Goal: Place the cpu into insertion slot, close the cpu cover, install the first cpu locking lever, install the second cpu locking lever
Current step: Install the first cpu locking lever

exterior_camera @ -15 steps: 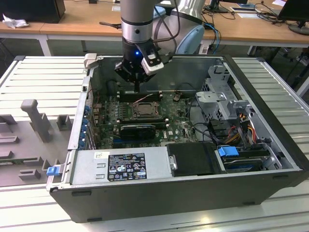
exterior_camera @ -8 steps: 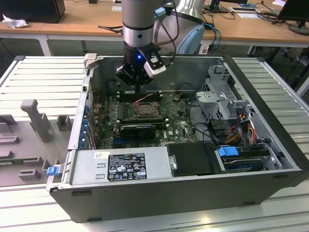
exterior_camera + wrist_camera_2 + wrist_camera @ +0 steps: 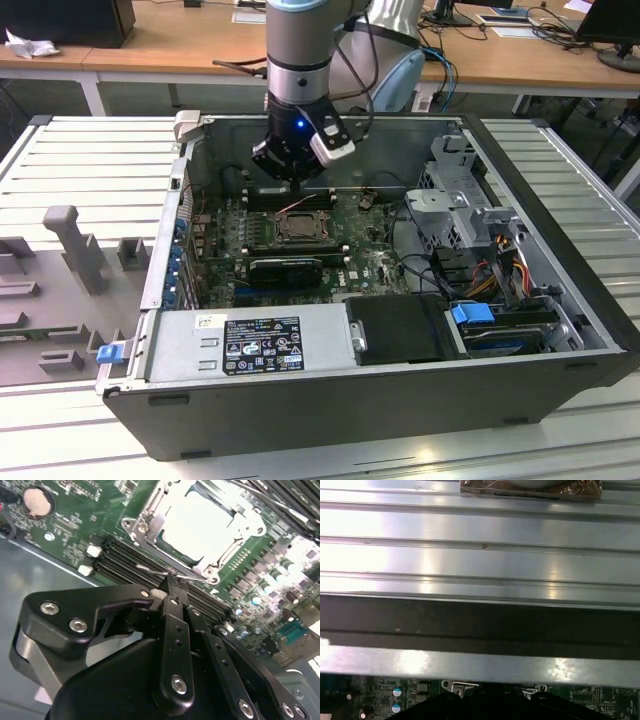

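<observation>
A: Black metal of the end effector (image 3: 172, 587) is nearest in the second wrist view. Its fingers (image 3: 174, 630) are together, with the tips at a thin wire lever (image 3: 170, 573) beside the socket. Whether they pinch the lever, I cannot tell for sure.

B: And the cpu (image 3: 200, 522)?

A: It lies flat in the insertion slot (image 3: 150, 507), with the pale face up. The cpu cover (image 3: 227, 550) frames it and looks closed down.

B: What is farther away?

A: In the exterior view the end effector (image 3: 290, 168) hangs inside the open computer case (image 3: 400, 400), just above the slot (image 3: 298, 228), at the far side of the green motherboard (image 3: 370, 255). The case stands on a ribbed metal table (image 3: 90, 150).
</observation>
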Robot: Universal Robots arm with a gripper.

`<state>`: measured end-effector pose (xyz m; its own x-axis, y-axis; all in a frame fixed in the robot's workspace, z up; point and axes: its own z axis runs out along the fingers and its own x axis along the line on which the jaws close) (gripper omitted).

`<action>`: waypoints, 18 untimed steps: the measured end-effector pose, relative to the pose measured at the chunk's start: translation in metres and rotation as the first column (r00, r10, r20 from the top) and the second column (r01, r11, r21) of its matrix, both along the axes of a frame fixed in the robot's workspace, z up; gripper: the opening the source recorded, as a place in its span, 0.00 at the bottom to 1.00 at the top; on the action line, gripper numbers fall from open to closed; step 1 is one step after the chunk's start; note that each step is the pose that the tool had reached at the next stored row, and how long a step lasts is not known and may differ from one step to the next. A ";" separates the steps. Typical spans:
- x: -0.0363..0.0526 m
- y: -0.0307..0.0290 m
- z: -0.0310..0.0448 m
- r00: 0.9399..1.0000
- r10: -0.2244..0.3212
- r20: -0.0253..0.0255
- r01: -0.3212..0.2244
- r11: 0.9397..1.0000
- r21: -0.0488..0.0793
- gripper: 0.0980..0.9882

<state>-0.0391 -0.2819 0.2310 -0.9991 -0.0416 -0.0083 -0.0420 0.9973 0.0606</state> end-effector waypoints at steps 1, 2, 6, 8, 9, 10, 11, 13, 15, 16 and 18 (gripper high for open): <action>0.0025 0.0007 -0.0010 1.000 0.002 0.000 -0.002 1.000 0.000 0.01; 0.0033 0.0010 -0.0016 1.000 0.003 0.000 -0.003 1.000 0.000 0.01; 0.0087 0.0027 -0.0061 1.000 0.013 0.000 -0.013 1.000 0.000 0.01; 0.0108 0.0030 -0.0088 1.000 0.016 0.000 -0.016 1.000 0.000 0.01; 0.0118 0.0030 -0.0105 1.000 0.016 0.000 -0.016 1.000 0.000 0.01; 0.0121 0.0030 -0.0115 1.000 0.016 0.000 -0.016 1.000 0.000 0.01; 0.0126 0.0030 -0.0124 1.000 0.016 0.001 -0.016 1.000 0.000 0.01; 0.0141 0.0030 -0.0144 1.000 0.016 0.001 -0.016 1.000 0.001 0.01; 0.0156 0.0030 -0.0159 1.000 0.016 0.001 -0.016 1.000 0.001 0.01; 0.0163 0.0030 -0.0166 1.000 0.016 0.001 -0.016 1.000 0.001 0.01; 0.0172 0.0030 -0.0181 1.000 0.015 0.002 -0.015 1.000 0.001 0.01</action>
<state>-0.0219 -0.2789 0.2129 -0.9984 -0.0565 -0.0101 -0.0570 0.9964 0.0619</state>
